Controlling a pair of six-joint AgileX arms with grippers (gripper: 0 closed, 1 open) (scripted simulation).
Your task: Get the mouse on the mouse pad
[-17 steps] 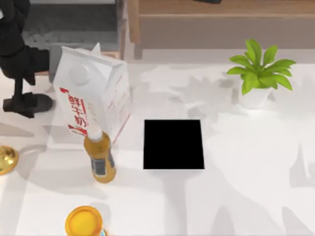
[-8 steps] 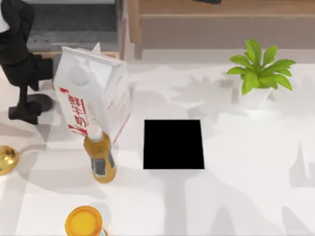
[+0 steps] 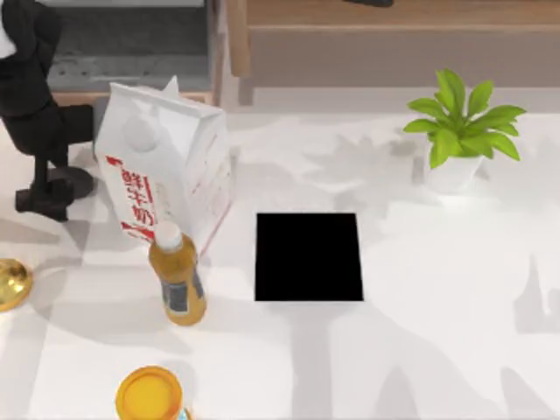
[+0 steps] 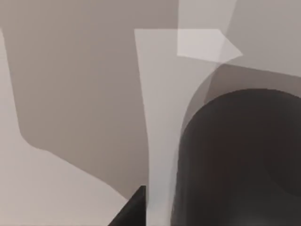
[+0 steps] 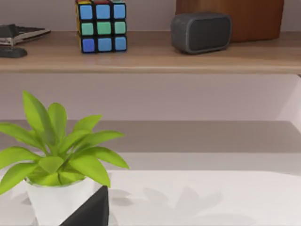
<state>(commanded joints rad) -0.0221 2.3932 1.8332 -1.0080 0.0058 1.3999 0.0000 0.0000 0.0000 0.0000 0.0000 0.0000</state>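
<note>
The mouse (image 3: 79, 181) is a small dark oval on the white table at the far left, beside the milk carton (image 3: 166, 166). My left gripper (image 3: 39, 201) hangs just left of and in front of it, close to touching. In the left wrist view the mouse (image 4: 240, 160) looms as a large dark rounded shape right beside a black tip of the gripper (image 4: 131, 212). The mouse pad (image 3: 308, 256) lies flat and black at the table's middle with nothing on it. A black corner of my right gripper (image 5: 89, 212) shows in the right wrist view, near the plant.
An orange juice bottle (image 3: 178, 280) stands in front of the carton, between the mouse and the pad. An orange-lidded jar (image 3: 150, 395) sits at the front edge and a gold object (image 3: 10, 284) at the left edge. A potted plant (image 3: 459, 131) stands back right, below a shelf (image 5: 150, 52).
My left arm has shifted, and its gripper has slid a little toward the table's front beside the mouse. The mouse and pad have not moved.
</note>
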